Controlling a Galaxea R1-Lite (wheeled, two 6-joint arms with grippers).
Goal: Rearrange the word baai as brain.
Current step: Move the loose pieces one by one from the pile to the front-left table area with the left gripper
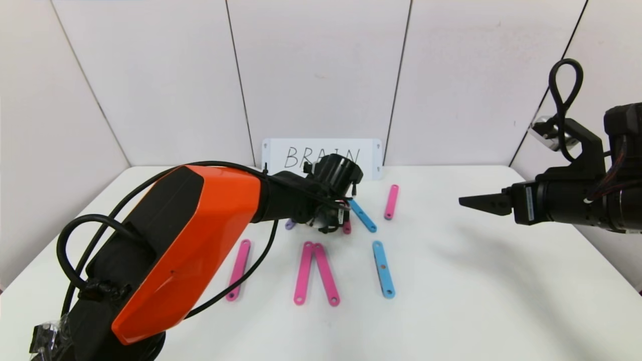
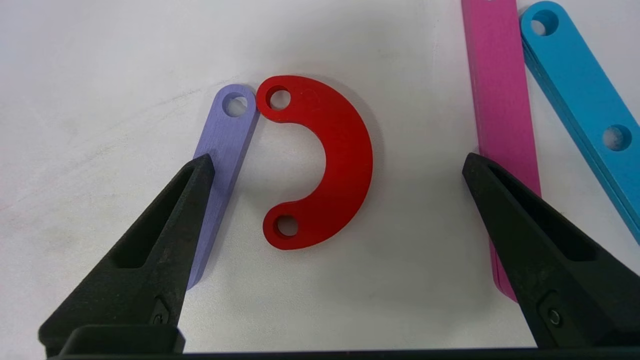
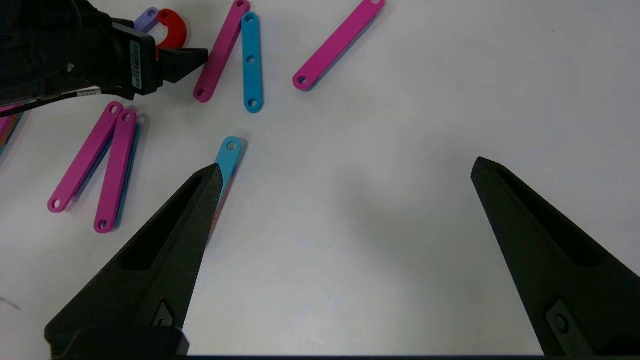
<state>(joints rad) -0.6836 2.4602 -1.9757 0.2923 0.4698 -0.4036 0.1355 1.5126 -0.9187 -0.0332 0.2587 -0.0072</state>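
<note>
Head view: the left gripper [image 1: 333, 213] sits at centre frame, low over the white table [image 1: 476, 301], just below the BRAIN card [image 1: 321, 156]; its fingers are hidden by its own body here. A blue bar [image 1: 362, 215] and a pink bar [image 1: 391, 201] lie right of it, two pink bars [image 1: 316, 273] meet in a narrow V at lower centre, with another blue bar [image 1: 383, 269] to their right and a lone pink bar [image 1: 238, 269] to their left. The right gripper [image 1: 484, 203] hangs at the right edge, holding nothing.

Left wrist view: the fingers [image 2: 165, 235] stand wide apart — nothing clamped. Between them lies a red arc [image 2: 340, 165], its upper end touching a purple bar [image 2: 222, 165] that runs under the left-hand fingertip.

Right wrist view: fingers [image 3: 170, 240] wide apart above bare table — one tip overlaps a blue bar [image 3: 229, 155].
</note>
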